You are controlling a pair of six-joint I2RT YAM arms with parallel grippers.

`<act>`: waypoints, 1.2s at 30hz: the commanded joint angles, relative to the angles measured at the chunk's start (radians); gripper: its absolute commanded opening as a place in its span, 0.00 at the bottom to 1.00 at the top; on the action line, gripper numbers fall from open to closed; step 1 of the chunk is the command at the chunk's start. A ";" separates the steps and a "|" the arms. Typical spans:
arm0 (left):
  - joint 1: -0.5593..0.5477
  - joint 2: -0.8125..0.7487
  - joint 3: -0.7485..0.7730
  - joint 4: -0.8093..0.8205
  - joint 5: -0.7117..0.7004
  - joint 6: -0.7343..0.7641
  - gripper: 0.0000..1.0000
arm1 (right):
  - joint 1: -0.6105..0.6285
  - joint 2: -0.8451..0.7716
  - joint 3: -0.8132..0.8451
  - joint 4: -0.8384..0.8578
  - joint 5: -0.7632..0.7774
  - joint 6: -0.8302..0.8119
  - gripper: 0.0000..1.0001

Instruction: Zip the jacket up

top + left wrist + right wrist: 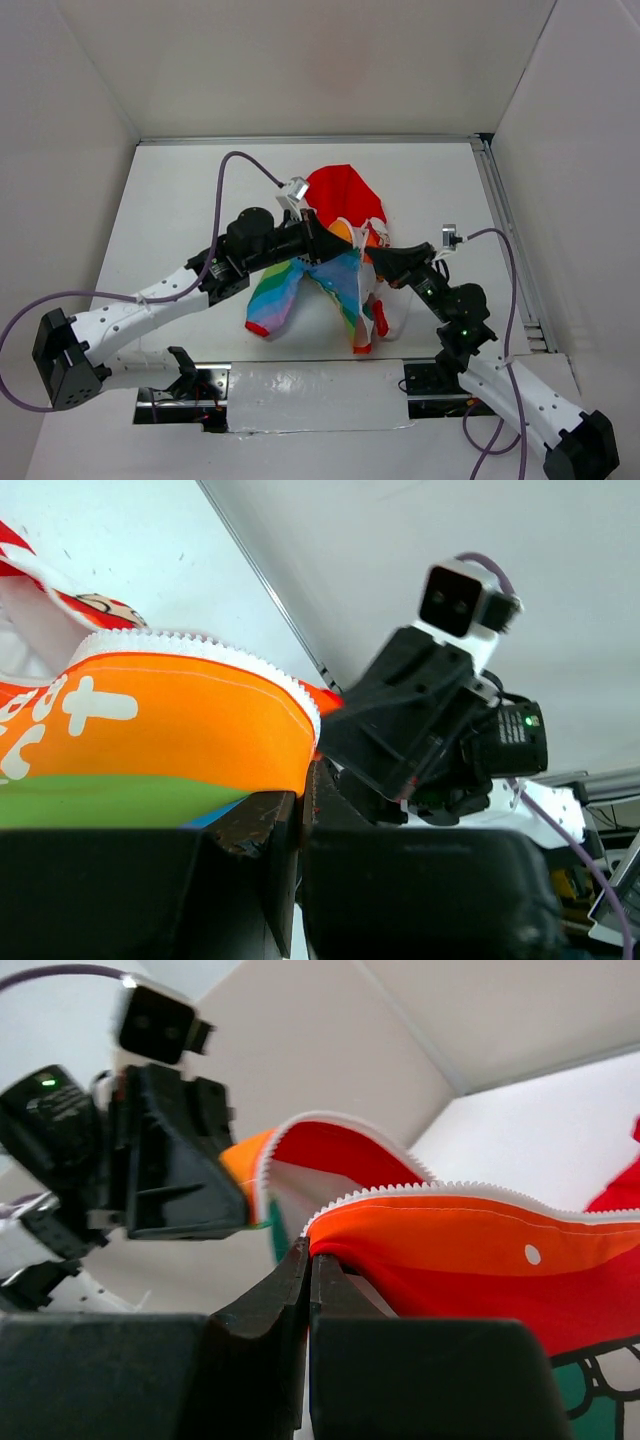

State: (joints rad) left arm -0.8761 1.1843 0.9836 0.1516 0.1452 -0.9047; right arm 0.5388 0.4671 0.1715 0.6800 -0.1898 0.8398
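**A:** What are your pincers holding?

**B:** Your left pincer [300, 818] is pressed together on the jacket [295, 285]. It pinches the orange stripe just under the white zip teeth [190, 645]. Your right pincer [308, 1275] is clamped on the other front edge, red-orange cloth below its own tooth row [450, 1192].

**A:** Where does the jacket sit?

**B:** It is mid-table [180, 190], held up at the chest between both pincers. The red hood [345, 195] points to twelve o'clock and the hem sags toward six. The left pincer comes in from eight o'clock, the right from four.

**A:** How far along are you?

**B:** Barely started, I judge. The two tooth rows stand apart with nothing meshed, and no slider shows. You have yet to join the bottom ends and pull upward.

**A:** Any containers?

**B:** None in view.
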 commanded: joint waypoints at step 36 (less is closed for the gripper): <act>-0.067 -0.088 0.001 -0.023 -0.110 0.052 0.00 | 0.021 -0.058 0.043 -0.023 -0.005 0.054 0.00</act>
State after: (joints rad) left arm -0.9394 1.0966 0.9554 0.0563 0.0307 -0.8852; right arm 0.5461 0.4088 0.2268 0.6228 -0.1726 0.8696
